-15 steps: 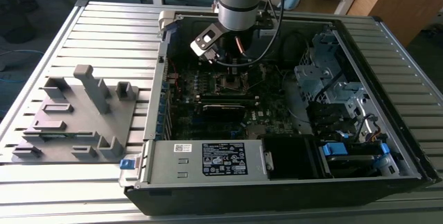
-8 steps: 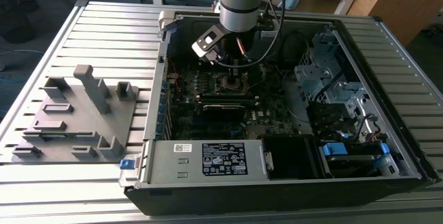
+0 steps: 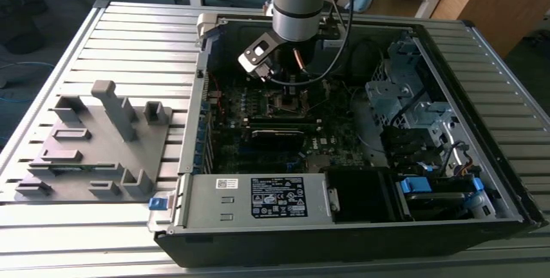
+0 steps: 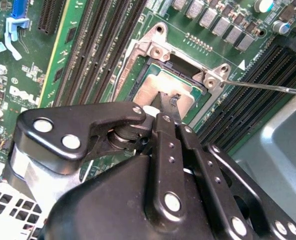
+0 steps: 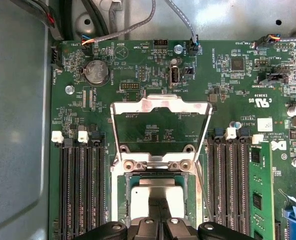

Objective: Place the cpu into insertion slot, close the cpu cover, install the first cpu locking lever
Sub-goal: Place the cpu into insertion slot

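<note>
The cpu [image 5: 157, 191] lies flat in the socket, its dull silver top also showing in the second wrist view [image 4: 155, 86]. Beyond it the cpu cover [image 5: 160, 106], a thin silver frame, is swung open on its hinge and leans back over the board. My gripper [image 4: 165, 106] hangs over the middle of the cpu with its fingers shut together, tips at or just above the metal top; it also appears in the first wrist view [image 5: 157, 207] and in the exterior view [image 3: 290, 92]. A thin wire locking lever [image 4: 267, 86] sticks out beside the socket, raised.
Rows of black memory slots [image 5: 83, 190] flank the socket on both sides, one holding a green module [image 5: 260, 190]. The open computer case [image 3: 447, 40] walls the board in, with cables and drive bays on the exterior view's right. A grey fixture plate [image 3: 86, 149] lies on the exterior view's left.
</note>
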`<state>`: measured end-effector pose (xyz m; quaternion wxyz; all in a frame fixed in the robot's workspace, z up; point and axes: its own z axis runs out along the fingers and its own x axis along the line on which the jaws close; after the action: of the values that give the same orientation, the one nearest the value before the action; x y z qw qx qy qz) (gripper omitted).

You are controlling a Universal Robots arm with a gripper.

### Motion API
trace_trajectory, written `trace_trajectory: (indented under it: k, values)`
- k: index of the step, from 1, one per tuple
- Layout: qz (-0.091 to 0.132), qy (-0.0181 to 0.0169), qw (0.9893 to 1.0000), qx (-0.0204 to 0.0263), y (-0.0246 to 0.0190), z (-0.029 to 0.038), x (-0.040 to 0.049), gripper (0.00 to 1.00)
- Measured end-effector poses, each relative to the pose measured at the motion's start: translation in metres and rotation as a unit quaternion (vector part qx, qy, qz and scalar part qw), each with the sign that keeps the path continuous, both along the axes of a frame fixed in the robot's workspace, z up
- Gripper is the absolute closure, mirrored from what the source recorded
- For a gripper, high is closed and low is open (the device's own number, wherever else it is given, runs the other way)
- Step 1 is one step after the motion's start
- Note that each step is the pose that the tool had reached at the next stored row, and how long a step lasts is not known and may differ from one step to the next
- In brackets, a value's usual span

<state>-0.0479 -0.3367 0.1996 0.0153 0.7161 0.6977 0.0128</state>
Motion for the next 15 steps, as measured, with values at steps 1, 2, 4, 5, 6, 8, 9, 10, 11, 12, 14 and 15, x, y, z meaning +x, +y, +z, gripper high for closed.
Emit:
trace_trajectory:
  k: [1,2,4,5,6,8,9,10,11,12,14,15]
  values:
    - [0.0,0.0,1.0,0.0,0.0,0.0,0.0,0.9]
    - [0.0,0.0,1.0,0.0,0.0,0.0,0.0,0.9]
    - [0.0,-0.0001,1.0,0.0001,0.0001,-0.0002,0.0,0.9]
    - [0.0,-0.0001,1.0,0.0001,0.0,-0.0002,0.0,0.9]
    - [0.0,0.0,1.0,0.0001,0.0,-0.0005,0.0,0.9]
    - [0.0,0.0002,1.0,-0.0002,-0.0001,-0.0014,0.0,0.9]
    - [0.0,0.0001,1.0,-0.0003,-0.0001,-0.0015,-0.0001,0.9]
    - [0.0,0.0001,1.0,-0.0002,-0.0001,-0.0016,0.0,0.9]
    - [0.0,0.0,1.0,0.0,0.0,-0.0017,0.0,0.9]
    - [0.0,0.0,1.0,0.0001,0.0,-0.0018,0.0,0.9]
    - [0.0,-0.0001,1.0,0.0001,0.0,-0.0018,0.0,0.9]
    - [0.0,0.0,1.0,0.0001,0.0,-0.0019,0.0,0.9]
